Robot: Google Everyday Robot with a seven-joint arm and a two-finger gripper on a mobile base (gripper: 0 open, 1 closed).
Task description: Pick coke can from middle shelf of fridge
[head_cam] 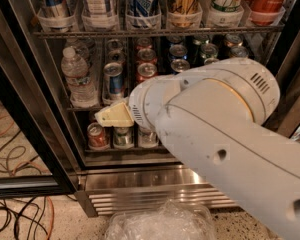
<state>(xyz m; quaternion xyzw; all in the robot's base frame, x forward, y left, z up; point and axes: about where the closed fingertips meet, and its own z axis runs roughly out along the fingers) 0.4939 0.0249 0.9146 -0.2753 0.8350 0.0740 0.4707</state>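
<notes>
The fridge (20, 109) stands open, with a black frame and a ribbed steel base (140, 189). On the middle shelf (85, 107) a red coke can (146, 72) with a silver top stands at the front of its lane. A blue can (113, 82) is to its left and a water bottle (77, 76) further left. My gripper (115, 115), cream-coloured, is at the shelf's front edge, just below the blue can and left of and below the coke can. It holds nothing that I can see. My white arm hides the right part of the shelf.
The rack above holds tall big cans (142, 4), with a big red Coca-Cola can (267, 1) at the right. The lower rack holds small cans (97, 135). Crumpled clear plastic (160, 224) lies on the floor in front, with cables (15, 214) at the left.
</notes>
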